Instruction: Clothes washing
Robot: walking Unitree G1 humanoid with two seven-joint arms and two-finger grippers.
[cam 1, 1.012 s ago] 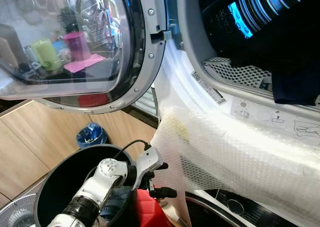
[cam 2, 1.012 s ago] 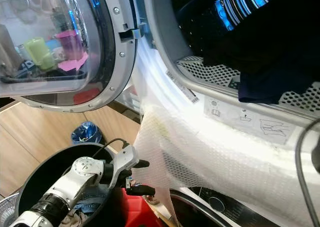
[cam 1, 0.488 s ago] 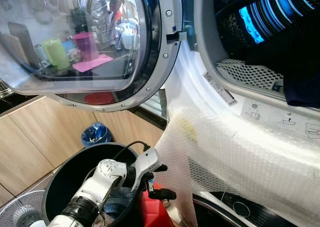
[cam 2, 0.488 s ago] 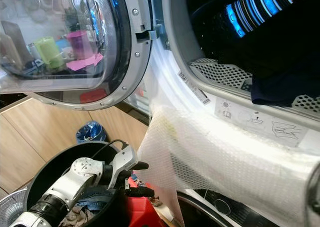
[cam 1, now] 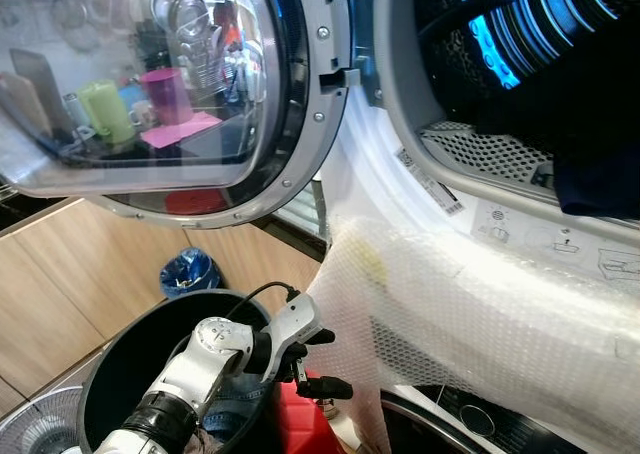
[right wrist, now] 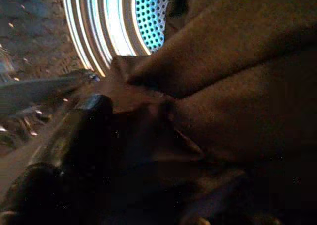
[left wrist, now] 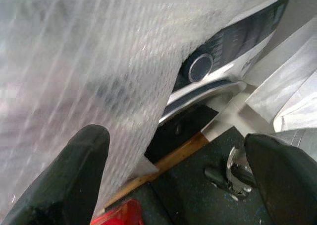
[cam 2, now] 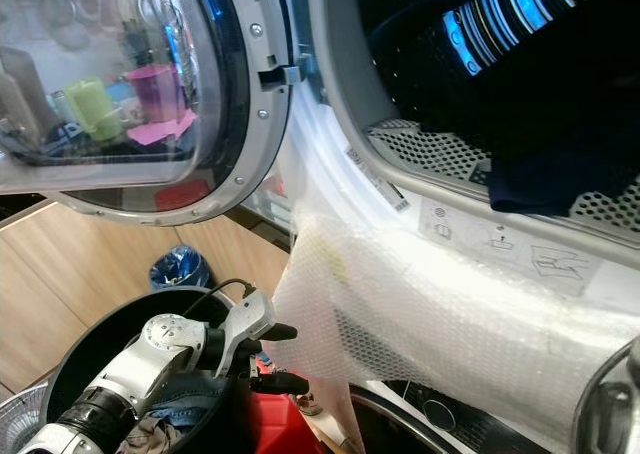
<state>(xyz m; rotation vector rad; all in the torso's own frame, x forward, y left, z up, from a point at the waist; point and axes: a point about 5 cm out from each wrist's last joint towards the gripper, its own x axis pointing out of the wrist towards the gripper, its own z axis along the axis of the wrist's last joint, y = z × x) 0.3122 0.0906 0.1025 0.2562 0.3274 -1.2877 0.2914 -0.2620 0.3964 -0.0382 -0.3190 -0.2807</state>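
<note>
The left end effector (cam 1: 318, 362) hangs low over the rim of the black laundry bin (cam 1: 110, 359), its two long black fingers spread well apart with nothing between them, and the clothes it would want next lie just below and behind it: crumpled denim and a tan piece (cam 2: 160, 429) heaped in the bin with no clear long axis, soft and limp, likely to bunch under a pinch. So the left arm is the nearer one for the bin, and the reach looks to be down and back toward the robot. The drum opening (cam 1: 520, 64) lies up and to the right, across a sheet of bubble wrap (cam 1: 480, 314) draped over the machine's white front lip; the wrap is cloudy, pimpled and slack, and its hanging edge is just beside the fingertips (left wrist: 74, 160), so it could snag. The right end effector is up inside the drum among dark folded cloth (right wrist: 223, 86); I can make out one black finger (right wrist: 84, 131) there, but whether it grips the cloth I cannot tell. The drum wall is perforated metal lit blue (right wrist: 148, 17), and the round glass door (cam 1: 150, 84) stands swung open to the left.
</note>
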